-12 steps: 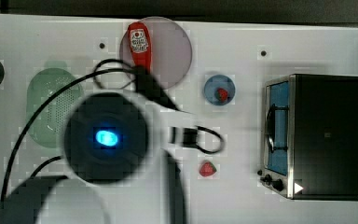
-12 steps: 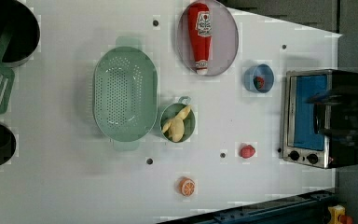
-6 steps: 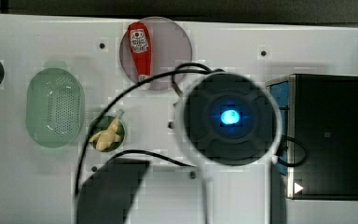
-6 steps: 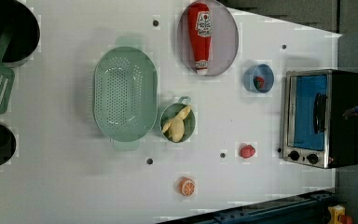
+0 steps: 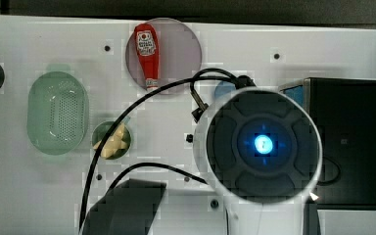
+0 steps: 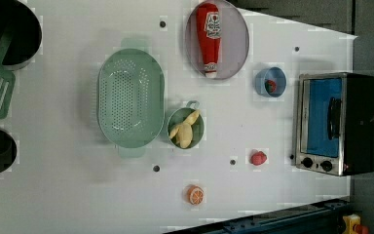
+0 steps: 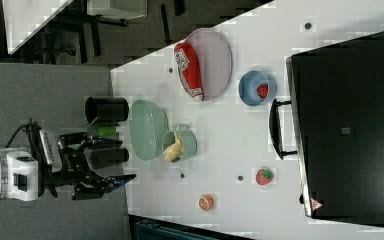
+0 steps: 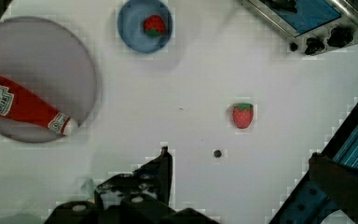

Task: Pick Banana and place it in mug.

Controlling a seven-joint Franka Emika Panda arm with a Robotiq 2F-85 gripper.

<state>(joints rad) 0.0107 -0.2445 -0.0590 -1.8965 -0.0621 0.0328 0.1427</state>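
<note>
My arm [image 5: 262, 147] has swung across the top view from over the mug [image 5: 110, 140] toward the toaster oven [image 5: 345, 142]. The mug and the banana [image 5: 112, 143] now lie uncovered.

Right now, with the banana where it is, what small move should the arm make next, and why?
Probably none toward the fruit: the banana already lies inside the mug, beside the colander. The gripper, fingers open and empty, is high above the table, so simply parking there looks right.
</note>
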